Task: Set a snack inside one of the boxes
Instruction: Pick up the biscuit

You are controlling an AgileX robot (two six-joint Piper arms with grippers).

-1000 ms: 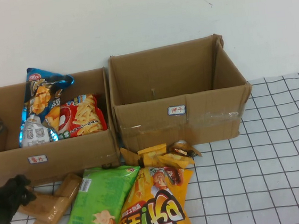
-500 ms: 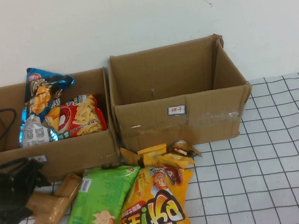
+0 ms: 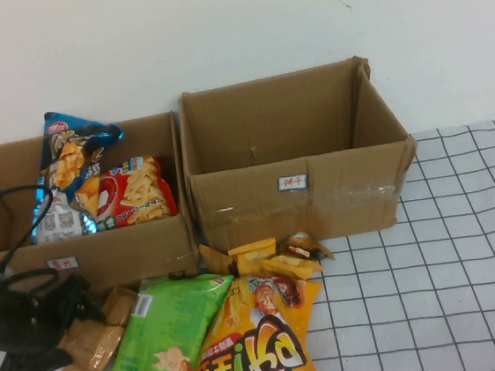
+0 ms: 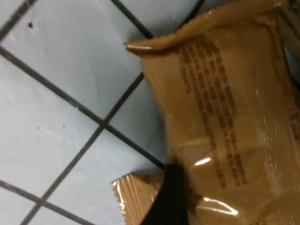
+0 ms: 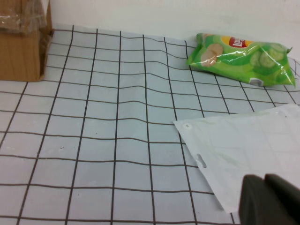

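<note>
Two brown snack packets [image 3: 91,344] lie on the checked cloth in front of the left box [image 3: 105,258]. My left gripper [image 3: 73,314] is low over them at the front left. In the left wrist view [image 4: 236,187] the brown packet [image 4: 225,108] fills the right half of the frame, with one dark finger [image 4: 168,197] at its edge; the fingers look spread around it. The left box holds a blue bag [image 3: 68,164] and a red bag [image 3: 133,193]. The right box [image 3: 301,189] looks empty. My right gripper [image 5: 269,199] shows only in the right wrist view, shut and empty.
A green chips bag [image 3: 162,341], a yellow bag [image 3: 255,344] and small yellow packets [image 3: 268,256] lie in front of the boxes. The right wrist view shows another green bag [image 5: 241,58], a white plastic sheet [image 5: 243,150] and a box corner [image 5: 23,47].
My left gripper has moved right from the table's left edge and now sits down over the brown packets. The other snacks and boxes have not moved.
</note>
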